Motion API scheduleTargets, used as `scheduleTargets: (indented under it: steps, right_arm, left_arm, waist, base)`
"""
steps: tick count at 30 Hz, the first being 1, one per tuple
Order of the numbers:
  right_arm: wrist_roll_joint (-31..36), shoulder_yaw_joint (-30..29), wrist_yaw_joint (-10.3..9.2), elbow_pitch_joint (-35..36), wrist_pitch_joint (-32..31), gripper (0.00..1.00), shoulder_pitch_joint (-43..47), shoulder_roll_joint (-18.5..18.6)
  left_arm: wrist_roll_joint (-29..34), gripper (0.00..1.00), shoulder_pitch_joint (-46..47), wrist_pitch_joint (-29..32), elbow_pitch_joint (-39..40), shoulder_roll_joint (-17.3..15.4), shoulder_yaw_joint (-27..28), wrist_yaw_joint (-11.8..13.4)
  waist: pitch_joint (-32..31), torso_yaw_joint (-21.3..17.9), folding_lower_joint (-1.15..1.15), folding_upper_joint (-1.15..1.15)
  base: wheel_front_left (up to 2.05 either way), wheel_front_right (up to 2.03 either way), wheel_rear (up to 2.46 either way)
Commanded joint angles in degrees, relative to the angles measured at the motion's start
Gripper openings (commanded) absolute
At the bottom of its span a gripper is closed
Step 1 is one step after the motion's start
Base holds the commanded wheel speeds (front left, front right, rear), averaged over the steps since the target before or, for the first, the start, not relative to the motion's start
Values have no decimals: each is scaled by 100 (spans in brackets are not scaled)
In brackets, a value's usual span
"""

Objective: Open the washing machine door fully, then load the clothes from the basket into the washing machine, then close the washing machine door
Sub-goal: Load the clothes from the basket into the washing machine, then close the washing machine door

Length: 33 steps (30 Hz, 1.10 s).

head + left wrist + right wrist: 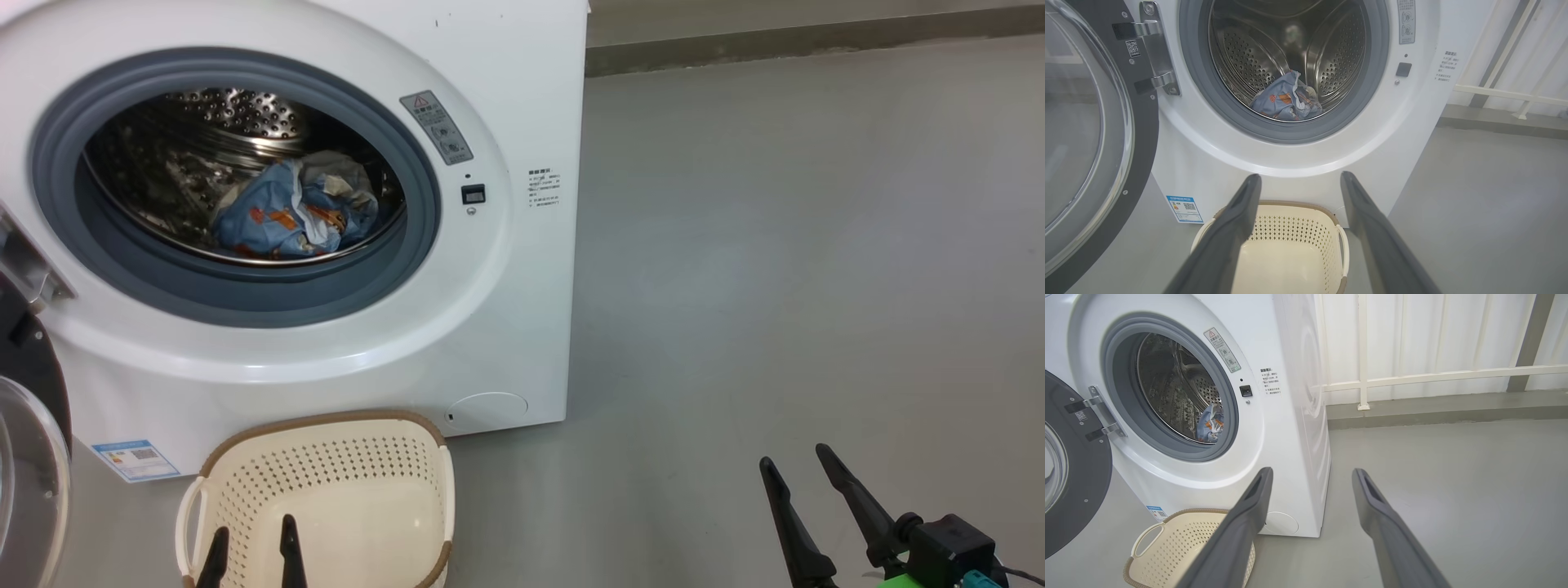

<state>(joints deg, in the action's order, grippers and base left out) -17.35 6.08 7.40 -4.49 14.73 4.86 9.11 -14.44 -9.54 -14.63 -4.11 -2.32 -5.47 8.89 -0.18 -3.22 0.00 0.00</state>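
The white washing machine [490,269] stands with its door [28,457] swung wide open to the left; the door [1090,134] shows its black rim and glass. The clothes [294,214], light blue with orange print, lie bunched inside the steel drum, also seen as clothes [1288,100] and clothes [1210,422]. The cream basket [245,490] sits on the floor before the machine with nothing visible inside. My left gripper [251,539] is open, pointing level toward the machine. My right gripper [796,461] is open over bare floor to the right, apart from the basket [1180,539].
Grey floor [775,245] stretches to the right of the machine. A low wall ledge [816,37] runs along the back, with white railing [1433,375] above it. The open door occupies the space at the far left.
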Motion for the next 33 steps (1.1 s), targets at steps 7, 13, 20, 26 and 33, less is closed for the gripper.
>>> scheduleTargets:
  steps: [7,13,20,26,33]
  right_arm:
    - [20,162,9,127,27,100,-77,63]
    - [15,172,9,123,27,100,-80,63]
    - [3,184,9,128,27,100,-97,66]
    - [4,185,9,137,27,100,-118,59]
    - [15,172,9,136,27,100,-122,48]
  left_arm:
    - [120,100,93,-37,87,-56,173,102]
    - [100,100,114,-37,64,-56,155,139]
    - [95,100,130,-37,69,-56,125,130]
    - [115,100,137,-37,67,-56,112,130]
    - [119,100,145,-37,84,-56,106,146]
  waist:
    - [0,16,0,0]
    - [15,30,0,0]
    - [46,38,0,0]
    - [76,37,0,0]
    - [103,56,0,0]
  base:
    - [-36,36,0]
    - [-121,121,0]
    - [-182,182,0]
    - [-126,126,0]
    - [-38,38,0]
